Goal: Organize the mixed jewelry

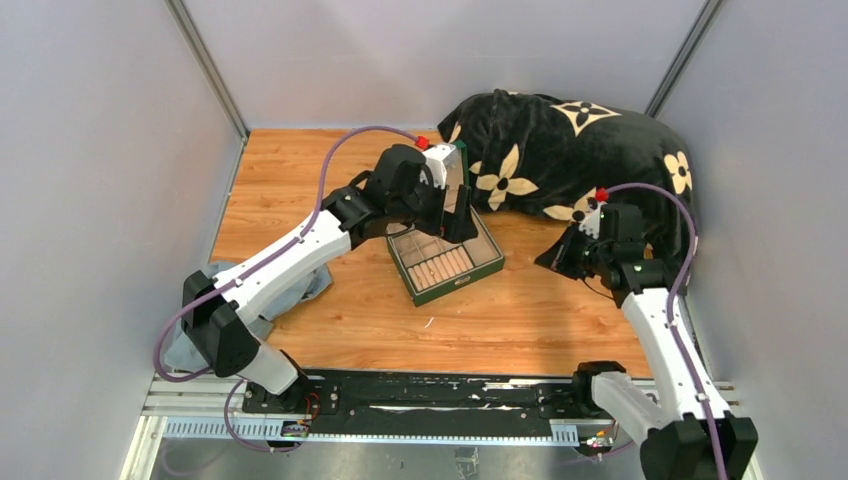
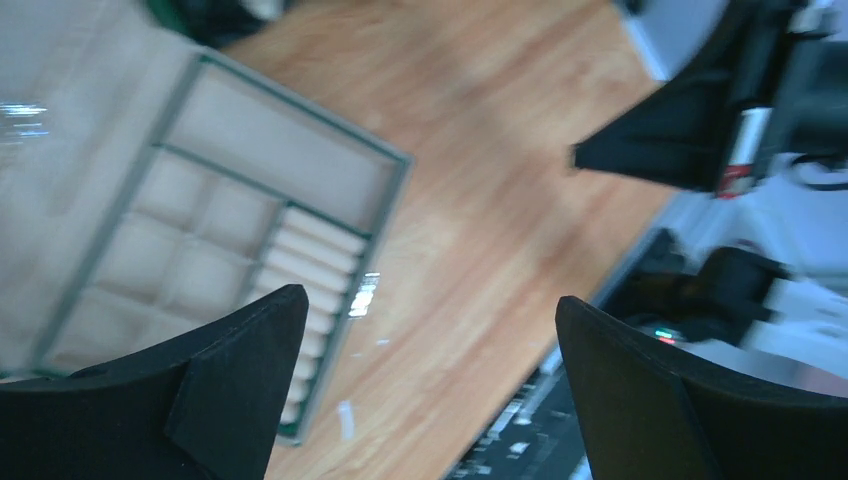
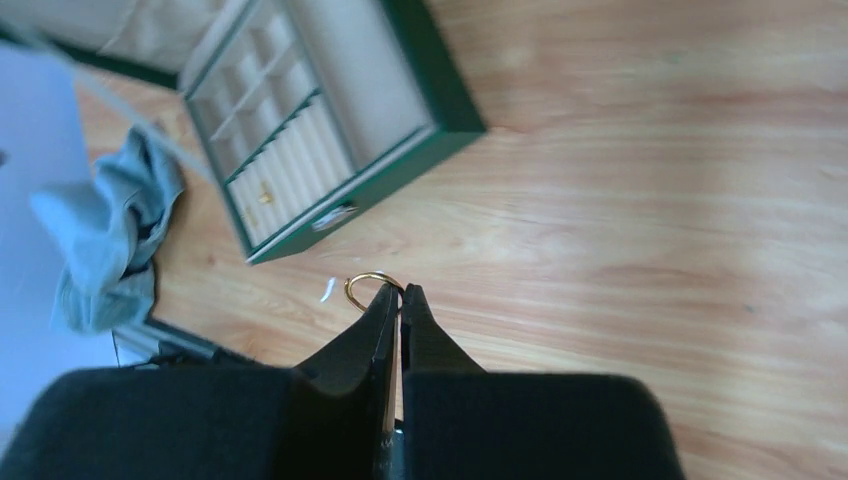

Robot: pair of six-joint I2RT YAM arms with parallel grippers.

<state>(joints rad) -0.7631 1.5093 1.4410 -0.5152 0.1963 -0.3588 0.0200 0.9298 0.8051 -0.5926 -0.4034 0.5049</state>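
Note:
A small gold-coloured ring point(image 3: 368, 283) is pinched at the tips of my right gripper point(image 3: 400, 292), which is shut on it a little above the wooden table. In the top view this gripper point(image 1: 558, 258) hangs to the right of the open green jewelry box point(image 1: 445, 262). The box point(image 3: 440, 90) has beige compartments and ring rolls, and a tiny gold piece point(image 3: 265, 197) lies among the rolls. My left gripper point(image 2: 430, 305) is open and empty above the box's front edge point(image 2: 385, 215). In the top view it point(image 1: 455, 215) is next to the raised lid point(image 1: 456, 170). No silvery cluster shows.
A black cushion with cream flowers point(image 1: 570, 150) fills the back right corner. A crumpled grey-blue cloth point(image 1: 205, 300) lies at the left by the left arm. A thin pale sliver point(image 3: 328, 289) lies on the wood in front of the box. Grey walls enclose the table.

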